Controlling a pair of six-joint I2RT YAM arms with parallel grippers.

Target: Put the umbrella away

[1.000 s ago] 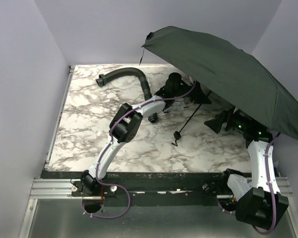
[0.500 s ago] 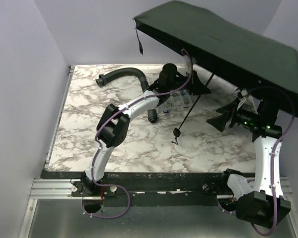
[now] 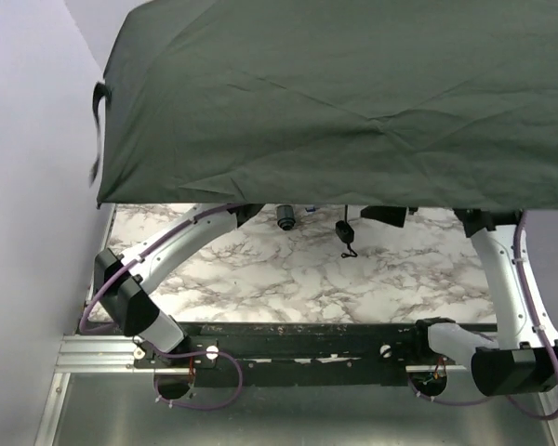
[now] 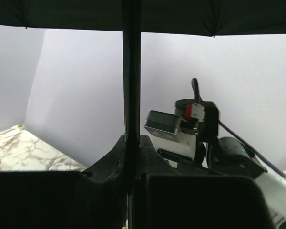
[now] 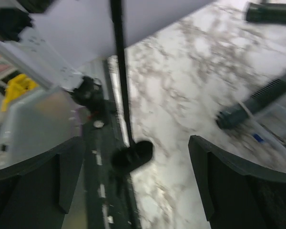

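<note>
The open umbrella's dark-green canopy (image 3: 335,102) fills the upper half of the top view and hides my left gripper and most of my right one there. Its small black handle with loop strap (image 3: 345,232) hangs below the canopy edge, above the marble table. In the left wrist view my left gripper (image 4: 132,143) is shut on the thin black shaft (image 4: 131,71), which runs straight up to the canopy (image 4: 181,14). In the right wrist view my right gripper (image 5: 136,140) is wide open, and the shaft (image 5: 118,57) and handle (image 5: 132,155) sit between the fingers without touching either.
The black ribbed hose (image 5: 257,100) lies on the marble table (image 3: 288,274), with a small clear item beside it. Grey walls close in on the left and at the back. The rail (image 3: 288,339) with the arm bases runs along the near edge.
The umbrella has been lifted and swung up toward the camera, so its canopy now covers the back of the table. Both arms have risen with it.
</note>
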